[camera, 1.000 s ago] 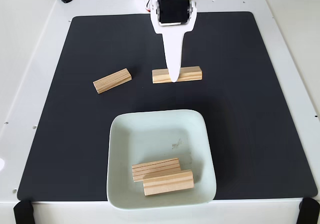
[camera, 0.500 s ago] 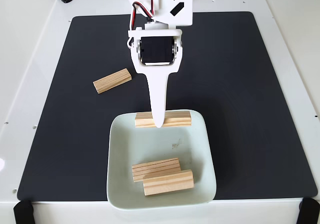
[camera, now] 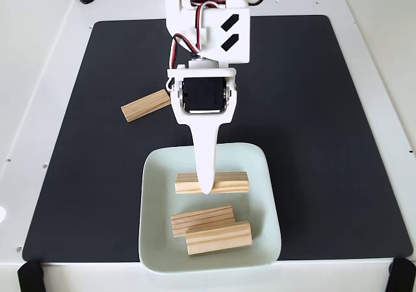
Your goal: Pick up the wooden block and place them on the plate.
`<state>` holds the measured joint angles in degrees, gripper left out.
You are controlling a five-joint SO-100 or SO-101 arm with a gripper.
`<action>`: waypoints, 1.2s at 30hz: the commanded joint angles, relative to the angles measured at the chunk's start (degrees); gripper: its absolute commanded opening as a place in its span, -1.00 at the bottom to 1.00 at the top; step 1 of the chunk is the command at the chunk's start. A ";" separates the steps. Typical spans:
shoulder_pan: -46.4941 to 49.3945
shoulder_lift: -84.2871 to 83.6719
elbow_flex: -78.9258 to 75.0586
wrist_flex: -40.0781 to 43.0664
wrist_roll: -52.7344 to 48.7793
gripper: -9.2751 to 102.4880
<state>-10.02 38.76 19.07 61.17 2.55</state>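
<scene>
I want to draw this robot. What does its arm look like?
The arm is white plastic. A black boxy motor sits in the middle, red and black wires loop beside it, and two black slanted marks are on its side. The gripper ends in long, pointed white jaws.

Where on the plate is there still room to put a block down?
The plate is crowded along its near edge, where two blocks lie side by side. The gripper holds a third block over the middle. Bare patches: the far strip under the rim, and the left and right margins beside the blocks.
</scene>
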 commanded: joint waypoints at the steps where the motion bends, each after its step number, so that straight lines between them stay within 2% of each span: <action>1: 0.26 0.44 -2.99 -0.62 -0.35 -0.84; 20: 0.35 0.00 -2.37 -0.62 -0.35 -0.82; 28: 0.35 0.00 -2.11 -0.62 -0.35 -0.39; 31: 0.35 0.18 -2.11 -0.53 -0.35 -0.32; 36: 0.35 0.53 -2.02 -0.09 -0.44 -0.31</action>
<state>-10.02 38.06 19.07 61.26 2.55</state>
